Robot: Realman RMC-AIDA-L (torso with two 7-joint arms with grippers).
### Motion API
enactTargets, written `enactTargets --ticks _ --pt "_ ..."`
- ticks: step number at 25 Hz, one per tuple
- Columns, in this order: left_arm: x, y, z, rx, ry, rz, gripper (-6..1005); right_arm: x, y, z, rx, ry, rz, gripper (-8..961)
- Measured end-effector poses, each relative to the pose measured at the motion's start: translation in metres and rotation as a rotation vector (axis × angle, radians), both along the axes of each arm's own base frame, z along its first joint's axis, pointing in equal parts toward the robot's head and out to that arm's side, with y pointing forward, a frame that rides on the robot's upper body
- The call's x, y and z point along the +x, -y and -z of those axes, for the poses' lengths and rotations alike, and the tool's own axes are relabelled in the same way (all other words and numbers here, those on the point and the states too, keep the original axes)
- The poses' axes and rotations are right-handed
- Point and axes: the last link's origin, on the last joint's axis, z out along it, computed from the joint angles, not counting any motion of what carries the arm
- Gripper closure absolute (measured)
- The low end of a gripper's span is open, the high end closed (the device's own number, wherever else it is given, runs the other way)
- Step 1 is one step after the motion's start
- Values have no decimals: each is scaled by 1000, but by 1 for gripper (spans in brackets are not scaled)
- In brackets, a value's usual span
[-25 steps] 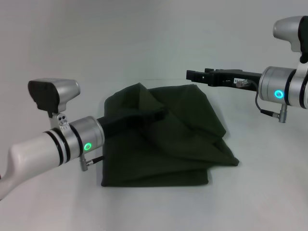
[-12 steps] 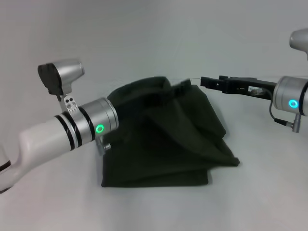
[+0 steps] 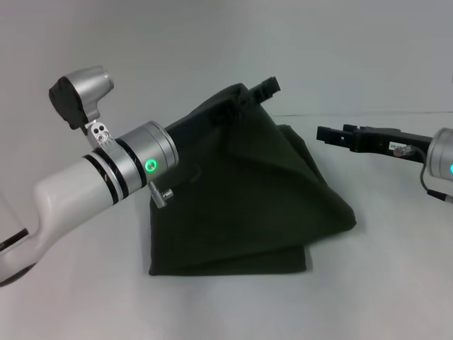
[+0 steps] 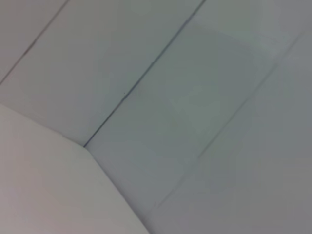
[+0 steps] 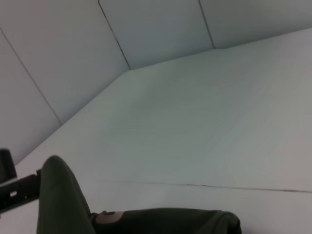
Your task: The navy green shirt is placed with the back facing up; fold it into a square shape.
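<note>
The navy green shirt (image 3: pixel 241 205) lies partly folded on the white table, and its far layer is pulled up into a tent. My left gripper (image 3: pixel 267 86) props up the peak of that tent, its jaws wide open, with only its black tip poking out above the cloth. My right gripper (image 3: pixel 327 134) hovers to the right of the shirt, apart from it, above the table. In the right wrist view the raised fabric (image 5: pixel 63 204) shows with a tan label (image 5: pixel 105 217), and the left gripper (image 5: pixel 14 187) is beside it. The left wrist view holds only pale surfaces.
The white table (image 3: pixel 396 283) stretches around the shirt on all sides, with a pale wall (image 3: pixel 212 42) behind. My left arm (image 3: pixel 92 188) crosses above the shirt's left part.
My left gripper has risen and moved right, pulling the shirt's far layer up into a peak. My right arm has drawn back to the right, away from the shirt.
</note>
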Motion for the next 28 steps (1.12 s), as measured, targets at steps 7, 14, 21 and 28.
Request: enactTargets --ticks 7,14,21,28 --pt "1 -2 2 3 17 -32 126 10 7 -4 2 -3 6 209" --pt "-2 -5 3 5 46 -85 124 18 11 -13 8 -7 0 209" --pt "-7 -4 2 12 37 -96 124 18 21 -17 -32 -34 -46 209" --pt "-15 -4 -1 23 23 -108 125 23 33 -27 -67 -70 -76 208"
